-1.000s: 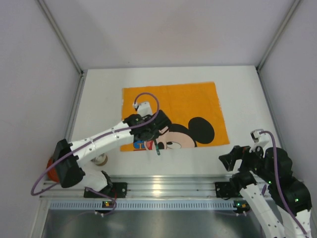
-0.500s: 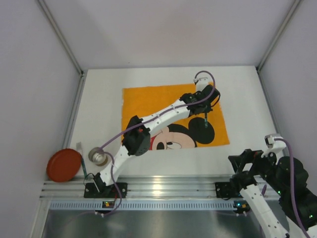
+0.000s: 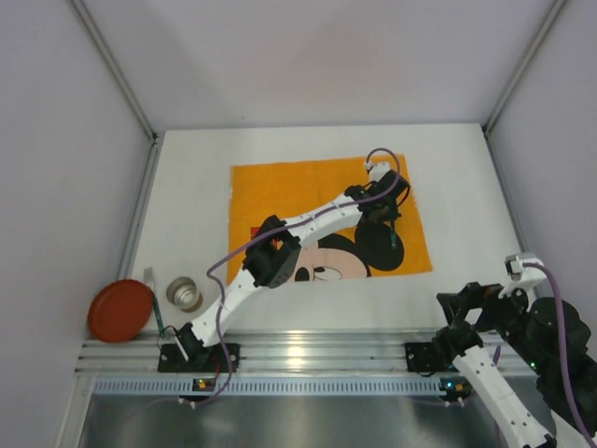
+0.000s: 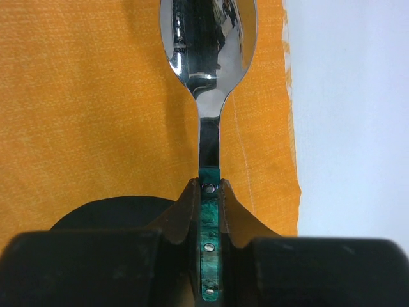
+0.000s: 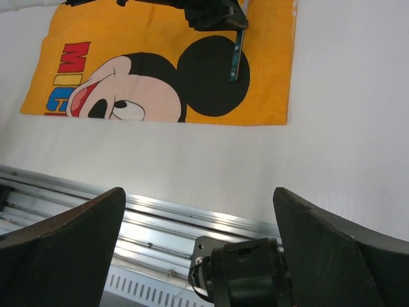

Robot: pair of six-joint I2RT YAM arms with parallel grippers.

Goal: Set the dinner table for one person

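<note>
Left pincer [image 4: 209, 192] is clamped on the green, riveted handle of a spoon [image 4: 209, 128], one dark finger on each narrow edge. The spoon's bowl is polished steel, oval and mirror-bright, and its neck is a narrow flat strip. Its long axis runs far to near over the counter [image 3: 196, 187]: the bowl points away from the arm bases and the handle end points back toward them. From above, the spoon [image 3: 395, 236] sits by the right side of the orange cloth [image 3: 298, 187], over the black ear of the cartoon print. Whether it touches the cloth, I cannot tell.

The cloth is woven, with a fine grain and a frayed, slightly wavy right edge just beside the bowl. It lies flat near the middle of the counter. The counter is matte white and plain, a large rectangle ringed by grey walls, with a metal rail along its near edge. Bare white strips lie on every side of the cloth, the widest to the left and right.

Right pincer [image 5: 198, 192] stands with its fingers wide apart, holding nothing, well above the counter by the rail at the near right corner.

A round red plate [image 3: 119, 310] and a small metal cup [image 3: 184, 293] sit close together at the near left.
</note>
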